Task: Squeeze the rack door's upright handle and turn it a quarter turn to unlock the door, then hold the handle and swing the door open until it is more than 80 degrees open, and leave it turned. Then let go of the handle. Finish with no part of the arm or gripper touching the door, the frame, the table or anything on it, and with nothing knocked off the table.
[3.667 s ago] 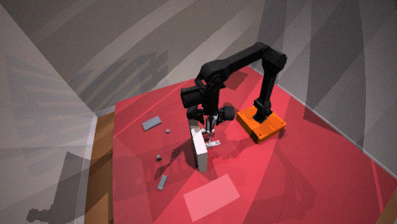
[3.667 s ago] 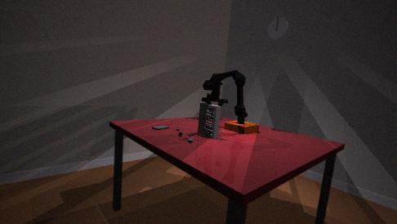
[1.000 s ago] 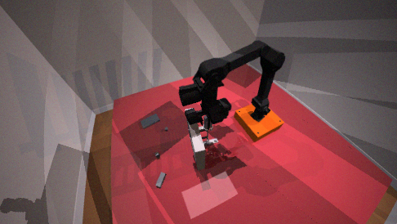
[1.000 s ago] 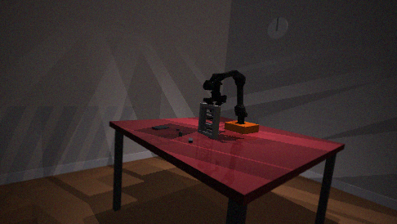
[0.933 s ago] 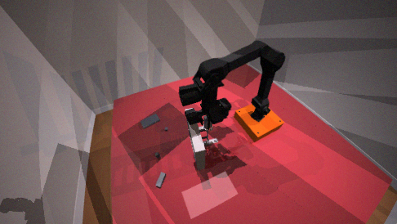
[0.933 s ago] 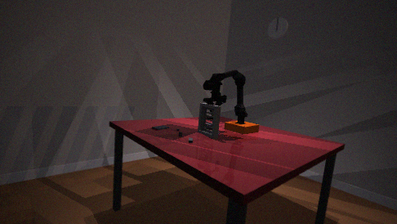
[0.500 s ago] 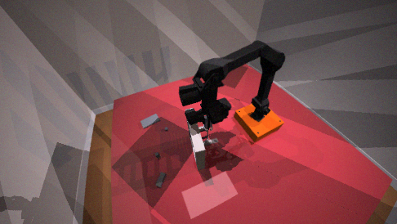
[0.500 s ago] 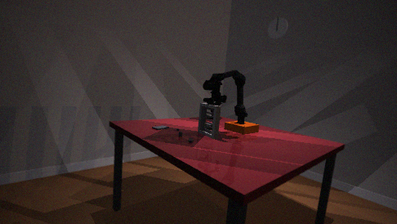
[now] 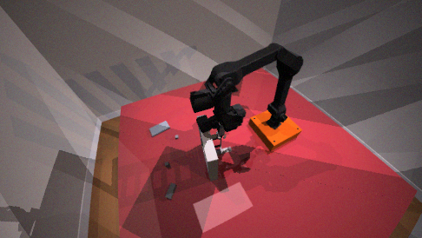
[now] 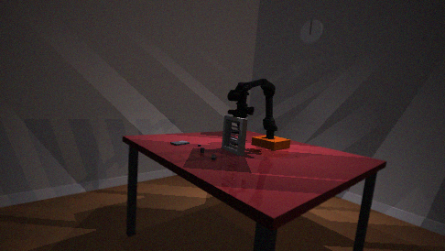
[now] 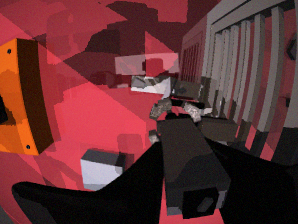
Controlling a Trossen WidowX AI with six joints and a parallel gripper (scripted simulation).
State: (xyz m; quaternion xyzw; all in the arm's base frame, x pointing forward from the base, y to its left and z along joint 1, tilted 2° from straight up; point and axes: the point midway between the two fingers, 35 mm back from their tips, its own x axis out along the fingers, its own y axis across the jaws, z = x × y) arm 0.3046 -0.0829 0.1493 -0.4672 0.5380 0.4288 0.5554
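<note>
Wrist view shows our claw (image 9: 217,129) (image 10: 240,115) (image 11: 180,147) clenched around the dark handle (image 11: 187,152), beside the grey slatted rack (image 9: 210,149) (image 10: 226,137) (image 11: 259,55); our orange base (image 9: 284,136) (image 10: 279,146) (image 11: 15,130) sits apart on the worktop (image 9: 326,174) (image 10: 298,179) (image 11: 115,110).

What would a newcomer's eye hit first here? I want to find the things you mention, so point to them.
Probably the red table top (image 9: 347,174) (image 10: 293,183), the brightest expanse in the top view. Next, the orange block (image 9: 284,135) (image 10: 271,143) (image 11: 35,100) on it, with the black arm (image 9: 256,61) (image 10: 269,110) rising from it and arching over to the pale slatted rack (image 9: 211,152) (image 10: 226,137) (image 11: 259,55) standing upright on the table.
</note>
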